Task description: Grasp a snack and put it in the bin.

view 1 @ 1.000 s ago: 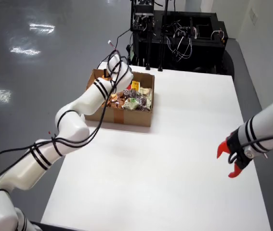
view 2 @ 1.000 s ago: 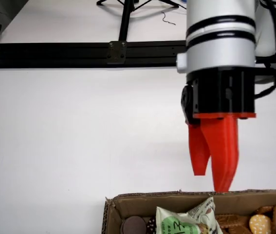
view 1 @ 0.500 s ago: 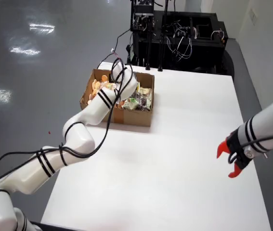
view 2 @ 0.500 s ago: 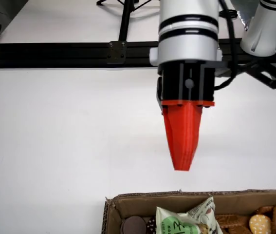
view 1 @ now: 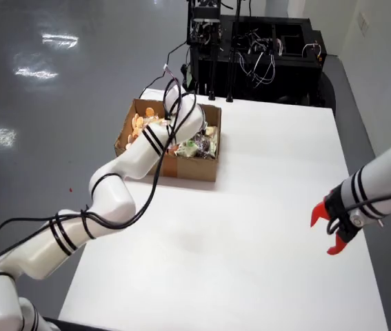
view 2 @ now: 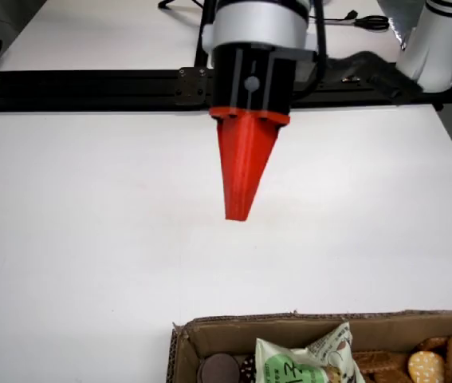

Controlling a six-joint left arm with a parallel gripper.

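The cardboard box [view 1: 192, 167] sat toward the far left part of the white table [view 1: 250, 241], and everything else was best placed from it. The snacks [view 1: 198, 145] lay heaped inside the box, with orange pieces [view 1: 140, 124] at its left end in the overhead view. The white working arm [view 1: 147, 141] reached in from the near left and hung over the box, its wrist hiding the tool from that side.

From the wrist view, the gripper [view 2: 237, 209] had its red fingers pressed together into one tapering point with nothing between them. It was poised above the box. A green-and-white packet [view 2: 301, 363] and round biscuits [view 2: 425, 367] showed inside the box. A second arm [view 1: 381, 183] stood well to the right of the box.
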